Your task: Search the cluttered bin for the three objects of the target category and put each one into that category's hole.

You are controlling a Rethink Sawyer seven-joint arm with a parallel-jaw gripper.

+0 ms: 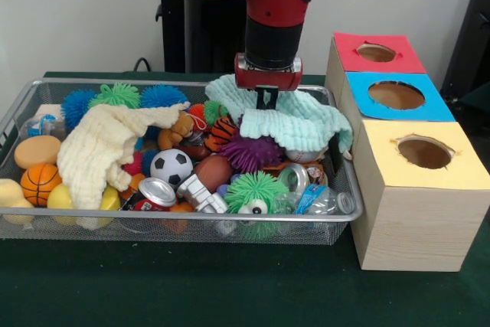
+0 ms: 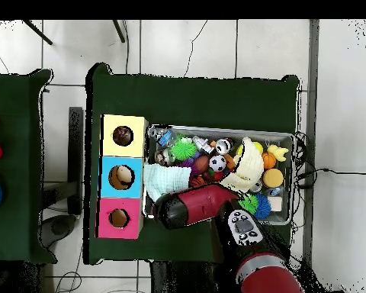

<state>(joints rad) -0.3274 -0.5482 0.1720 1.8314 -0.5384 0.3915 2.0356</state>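
The green bench (image 1: pixel 230 296) carries a wire mesh bin (image 1: pixel 184 227) packed with toys. Along its front lie a crushed red can (image 1: pixel 150 195) whose printing is too small to read, a green spiky ball (image 1: pixel 254 189) with an eye, and a clear plastic bottle (image 1: pixel 321 201) with a blue label, unreadable. Behind them sit a soccer ball (image 1: pixel 171 165), a purple spiky ball (image 1: pixel 250 152) and a cream cloth (image 1: pixel 99 151). The end effector (image 1: pixel 266 100) is down in a mint cloth (image 1: pixel 298 124); I cannot tell how its tips stand. Beside the bin stands a wooden box with a yellow hole (image 1: pixel 423 152), blue hole (image 1: pixel 396 95) and red hole (image 1: pixel 376 53).
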